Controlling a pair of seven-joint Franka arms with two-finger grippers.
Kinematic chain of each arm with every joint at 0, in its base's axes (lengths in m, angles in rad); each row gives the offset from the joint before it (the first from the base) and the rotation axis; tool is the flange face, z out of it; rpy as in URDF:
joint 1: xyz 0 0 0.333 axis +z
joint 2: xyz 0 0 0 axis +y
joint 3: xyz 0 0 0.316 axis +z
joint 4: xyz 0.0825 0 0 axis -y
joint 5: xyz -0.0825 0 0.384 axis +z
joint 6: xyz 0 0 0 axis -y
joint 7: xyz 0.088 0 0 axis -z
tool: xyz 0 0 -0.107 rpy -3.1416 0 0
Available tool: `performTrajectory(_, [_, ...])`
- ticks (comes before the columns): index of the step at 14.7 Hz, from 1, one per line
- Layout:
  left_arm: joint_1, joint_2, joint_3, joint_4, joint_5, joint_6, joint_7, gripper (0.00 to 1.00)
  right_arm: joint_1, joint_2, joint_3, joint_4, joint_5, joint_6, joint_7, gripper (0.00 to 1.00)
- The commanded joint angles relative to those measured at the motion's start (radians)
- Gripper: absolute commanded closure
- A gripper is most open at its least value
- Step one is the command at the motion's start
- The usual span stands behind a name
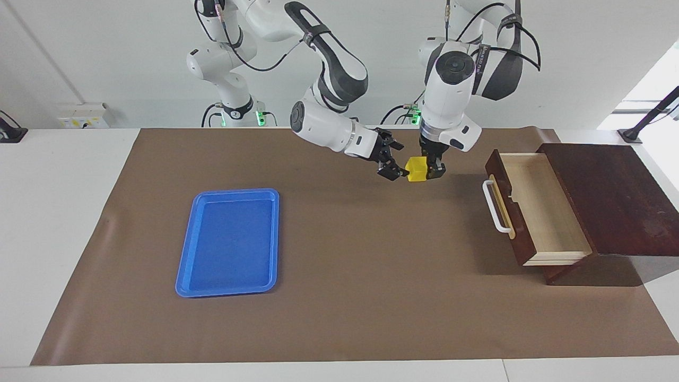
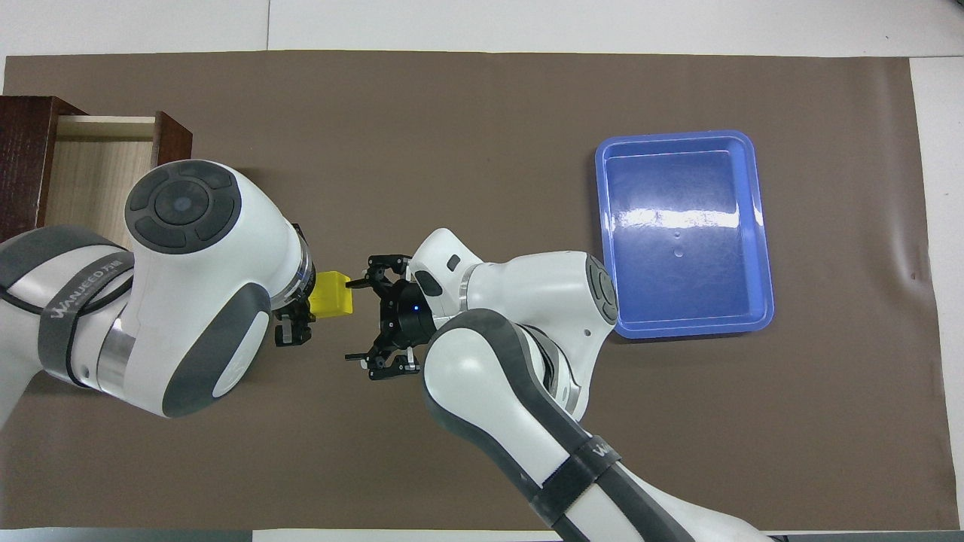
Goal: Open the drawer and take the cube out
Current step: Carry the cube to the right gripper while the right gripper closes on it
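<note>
We held the cube in closed left jaws above the counter, at nine o'clock of the open drawer, so our right gripper, jaws spread, could take it.

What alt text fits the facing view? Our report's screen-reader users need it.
The left gripper holds the yellow cube in the air over the brown mat, with the open right gripper right beside the cube. The drawer stands pulled open and empty at the left arm's end; a blue tray lies toward the right arm's end.

Left tool grips cube over mat; right tool spread beside it; drawer open.
</note>
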Motion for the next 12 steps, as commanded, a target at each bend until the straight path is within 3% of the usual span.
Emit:
performTrajectory(1, [-0.022,-0.042,0.015,-0.047,-0.028,0.028,-0.019,1.0,0.0,0.023,0.003,0.032,-0.048,0.025,0.044,0.0])
performTrajectory(12, [-0.034,-0.043,0.013,-0.048,-0.062,0.031,-0.019,1.0,0.004,0.043,0.003,0.067,-0.059,0.082,0.111,0.0])
